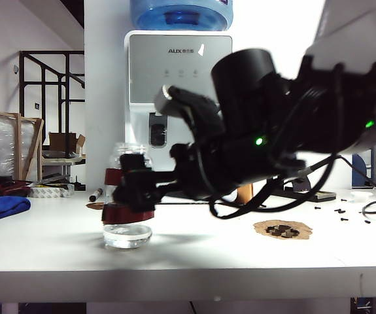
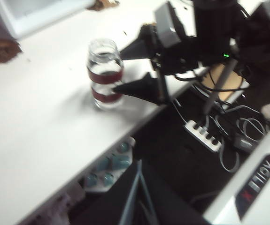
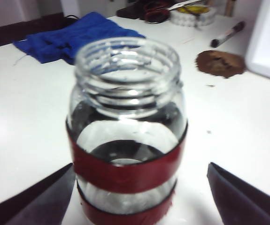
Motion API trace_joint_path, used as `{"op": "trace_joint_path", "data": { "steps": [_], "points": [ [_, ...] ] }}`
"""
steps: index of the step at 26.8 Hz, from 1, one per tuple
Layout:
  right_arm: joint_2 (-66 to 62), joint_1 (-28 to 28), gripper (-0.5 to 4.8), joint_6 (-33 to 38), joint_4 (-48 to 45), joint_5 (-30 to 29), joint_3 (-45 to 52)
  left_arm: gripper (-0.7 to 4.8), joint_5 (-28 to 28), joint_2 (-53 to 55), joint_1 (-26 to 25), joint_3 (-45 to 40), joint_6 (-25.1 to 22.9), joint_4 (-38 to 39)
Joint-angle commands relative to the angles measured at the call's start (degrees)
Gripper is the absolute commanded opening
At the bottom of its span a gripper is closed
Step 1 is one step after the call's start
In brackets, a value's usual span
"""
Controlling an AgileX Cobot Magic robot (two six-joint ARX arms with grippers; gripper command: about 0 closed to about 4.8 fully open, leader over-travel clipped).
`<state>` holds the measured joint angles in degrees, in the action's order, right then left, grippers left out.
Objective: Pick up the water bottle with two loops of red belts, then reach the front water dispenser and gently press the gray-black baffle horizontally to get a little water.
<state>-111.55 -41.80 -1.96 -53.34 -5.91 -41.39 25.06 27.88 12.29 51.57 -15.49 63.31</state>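
The water bottle (image 3: 127, 122) is a clear glass jar with two dark red bands. It stands upright on the white table (image 1: 194, 252), left of centre, near the front edge. My right gripper (image 3: 139, 166) is open, one dark finger on each side of the bottle's lower body, with gaps showing. From the exterior the right gripper (image 1: 134, 188) reaches in from the right and covers the middle of the bottle (image 1: 127, 234). The water dispenser (image 1: 178, 78) stands behind. A gray-black baffle shows on its front. My left gripper (image 2: 139, 168) hangs shut beyond the table's front edge.
A blue cloth (image 1: 1, 208) lies at the left end of the table, with a tape roll (image 1: 50, 191) and a marker (image 1: 96, 194) behind the bottle. A brown mat with dark parts (image 1: 282, 229) lies to the right. A power strip (image 2: 203, 136) lies on the floor.
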Motion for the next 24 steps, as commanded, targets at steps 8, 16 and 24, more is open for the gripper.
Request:
{"op": "trace_joint_path", "data": {
  "steps": [8,16,24],
  "points": [
    [18.60,0.15,4.79,-5.60,8.61,7.10,11.47,-0.05,-12.66,0.26,0.02,-9.90,-0.17,-17.11],
    [30.84,0.37,4.79,-5.77,30.23,11.50,12.11,-0.05,-19.04,0.28,-0.07,-16.70,-0.13,-32.28],
    [45.16,4.63,1.00,-7.08,42.58,17.20,12.11,-0.05,-25.49,0.35,-0.42,-23.34,0.96,-45.03]
  ]
}}
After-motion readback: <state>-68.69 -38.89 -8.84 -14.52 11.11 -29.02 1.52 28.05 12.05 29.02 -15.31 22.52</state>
